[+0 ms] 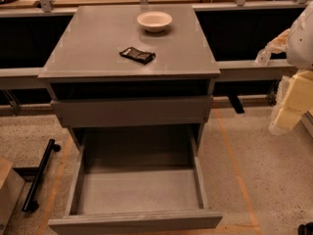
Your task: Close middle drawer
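Observation:
The middle drawer (137,190) is a matte grey, handle-less box pulled far out toward me. Its inside is empty, and its flat front panel (134,223) lies at the bottom edge of the view. Above it another grey drawer front (132,111) sits under the cabinet top, sticking out slightly. My gripper (287,112) shows as cream-coloured parts at the right edge, beside the cabinet at about the height of the upper drawer front. It is well clear of the open drawer and touches nothing.
The grey cabinet top (98,43) bears a white bowl (154,21) at the back and a dark snack packet (137,55) near the middle. A black bar (39,175) lies on the speckled floor at the left, next to a box corner (7,190). Orange floor lines run along both sides of the cabinet.

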You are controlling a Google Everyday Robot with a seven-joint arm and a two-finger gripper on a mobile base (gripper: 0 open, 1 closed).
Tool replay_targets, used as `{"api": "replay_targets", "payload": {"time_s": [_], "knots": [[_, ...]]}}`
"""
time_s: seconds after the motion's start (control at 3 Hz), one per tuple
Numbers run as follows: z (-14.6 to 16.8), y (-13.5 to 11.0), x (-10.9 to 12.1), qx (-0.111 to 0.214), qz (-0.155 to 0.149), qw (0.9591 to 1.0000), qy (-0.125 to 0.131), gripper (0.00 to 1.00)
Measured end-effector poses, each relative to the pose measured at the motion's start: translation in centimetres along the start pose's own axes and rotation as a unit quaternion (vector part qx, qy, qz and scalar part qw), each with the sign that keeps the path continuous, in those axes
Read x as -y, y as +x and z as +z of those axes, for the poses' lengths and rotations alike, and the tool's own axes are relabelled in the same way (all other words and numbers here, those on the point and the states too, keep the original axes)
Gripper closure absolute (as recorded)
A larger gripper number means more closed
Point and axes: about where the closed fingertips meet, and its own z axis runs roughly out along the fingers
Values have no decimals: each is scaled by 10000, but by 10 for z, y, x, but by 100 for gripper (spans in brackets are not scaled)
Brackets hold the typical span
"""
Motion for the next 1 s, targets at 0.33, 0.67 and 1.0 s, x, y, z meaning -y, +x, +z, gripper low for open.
{"api": "replay_targets", "payload": {"time_s": [0.33, 0.67, 1.0], "knots": [[0, 0, 0, 2, -2, 10000, 10, 1], [0, -1, 0, 11, -11, 10000, 43, 23], [22, 9, 1, 113, -15, 9999, -33, 46]]}}
